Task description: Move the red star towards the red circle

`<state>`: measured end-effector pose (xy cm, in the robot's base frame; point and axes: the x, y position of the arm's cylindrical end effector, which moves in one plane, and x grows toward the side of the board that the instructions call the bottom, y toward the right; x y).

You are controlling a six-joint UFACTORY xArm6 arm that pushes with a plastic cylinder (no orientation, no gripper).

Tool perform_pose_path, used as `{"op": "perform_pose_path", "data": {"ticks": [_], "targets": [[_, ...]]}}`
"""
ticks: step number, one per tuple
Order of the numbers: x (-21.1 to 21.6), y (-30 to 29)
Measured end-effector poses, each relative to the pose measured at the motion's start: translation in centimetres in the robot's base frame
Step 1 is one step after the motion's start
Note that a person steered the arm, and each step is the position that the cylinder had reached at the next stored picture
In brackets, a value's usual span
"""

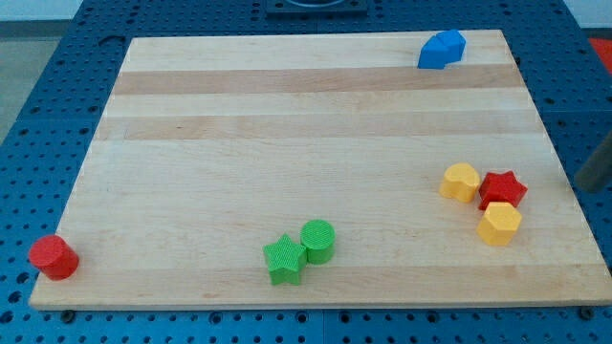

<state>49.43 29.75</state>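
Red star (503, 187): set between the yellow heart (460, 181) and yellow hexagon (499, 224), touching both.
Red circle (53, 257): seen far toward the view's left of the star.
My tip: only the rod (595, 164) is seen right of the star; its end cannot be told.

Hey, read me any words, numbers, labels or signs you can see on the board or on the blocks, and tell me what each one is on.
None: no text shows on the wooden board, the red star, the red circle or any other block.
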Motion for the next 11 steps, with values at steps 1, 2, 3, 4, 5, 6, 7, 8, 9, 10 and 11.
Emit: {"op": "perform_pose_path", "data": {"ticks": [1, 2, 3, 4, 5, 6, 7, 8, 9, 10, 11], "targets": [[0.5, -4.9], [0.9, -8.2], [1.2, -9.8], [2.3, -9.1], [4.2, -10.2], [3.3, -14.5], [0.4, -20.1], [-1.3, -22.6], [-1.5, -20.8], [-2.9, -20.6], [-3.1, -24.4]]}}
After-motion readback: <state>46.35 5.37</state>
